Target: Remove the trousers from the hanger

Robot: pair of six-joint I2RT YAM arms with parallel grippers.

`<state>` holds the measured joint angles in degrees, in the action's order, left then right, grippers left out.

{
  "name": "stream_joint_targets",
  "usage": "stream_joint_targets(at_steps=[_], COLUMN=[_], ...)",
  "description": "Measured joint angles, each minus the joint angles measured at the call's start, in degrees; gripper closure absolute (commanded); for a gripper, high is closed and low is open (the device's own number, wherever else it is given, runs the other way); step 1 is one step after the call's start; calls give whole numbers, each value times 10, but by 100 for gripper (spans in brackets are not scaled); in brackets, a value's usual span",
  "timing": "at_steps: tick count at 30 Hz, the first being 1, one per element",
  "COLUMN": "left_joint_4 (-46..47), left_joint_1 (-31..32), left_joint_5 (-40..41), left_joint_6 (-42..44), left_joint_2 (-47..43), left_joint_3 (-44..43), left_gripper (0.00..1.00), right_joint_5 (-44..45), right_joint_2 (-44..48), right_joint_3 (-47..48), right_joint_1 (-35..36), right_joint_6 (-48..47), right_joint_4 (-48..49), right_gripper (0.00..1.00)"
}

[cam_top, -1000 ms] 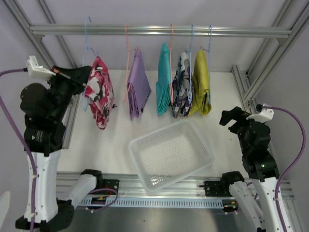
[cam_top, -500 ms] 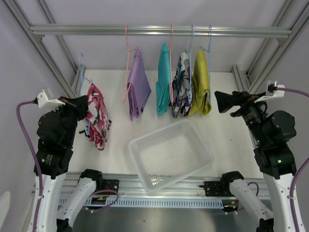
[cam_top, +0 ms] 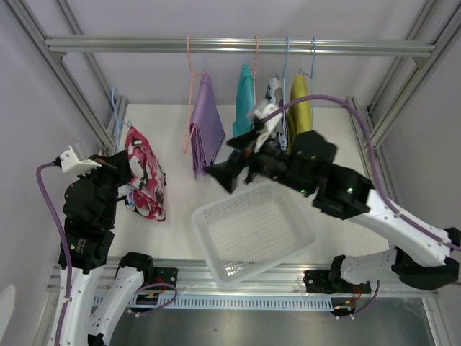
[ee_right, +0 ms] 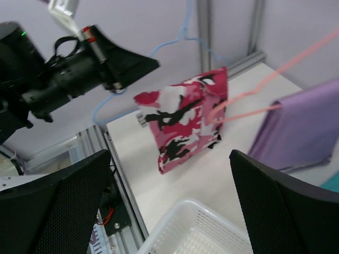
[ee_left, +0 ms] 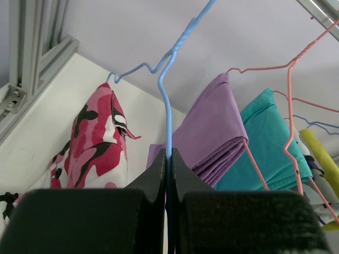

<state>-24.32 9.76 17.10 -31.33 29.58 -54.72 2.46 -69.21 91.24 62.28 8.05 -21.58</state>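
Steadying the blue hanger with the clenched left claw should let the right claw (released) pinch the red-and-white shorts at nine o'clock and tug downward.

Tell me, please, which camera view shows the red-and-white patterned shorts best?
Right wrist view: the red-and-white shorts hang whole, only a pink hanger in front of their right edge. The top external view shows them from above, beside the left arm. In the left wrist view the left gripper, shut on the blue hanger, hides their lower part.
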Motion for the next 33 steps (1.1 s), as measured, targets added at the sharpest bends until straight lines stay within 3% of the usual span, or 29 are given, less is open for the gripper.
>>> stream_joint_targets(at_steps=[5,11,16,20,33], left_joint_4=[0,-2,-4,-4,-4], left_joint_1=[0,0,1,1,2], left_joint_5=[18,37,47,50,50], left_joint_6=[10,18,19,19,19], left_joint_2=[-8,-17,-17,-17,0], left_joint_3=[6,9,9,11,15], left_gripper=[99,100,99,99,99], right_joint_5=[82,150,179,161,8], right_joint_2=[-87,-103,-160,-220,-325], right_joint_3=[47,-56,-162,-163,-39], right_joint_1=[146,229,215,181,104], right_joint_6=[-58,-68,-54,-44,-4], right_joint_4=[-5,30,95,132,212], right_gripper=[1,0,1,1,1])
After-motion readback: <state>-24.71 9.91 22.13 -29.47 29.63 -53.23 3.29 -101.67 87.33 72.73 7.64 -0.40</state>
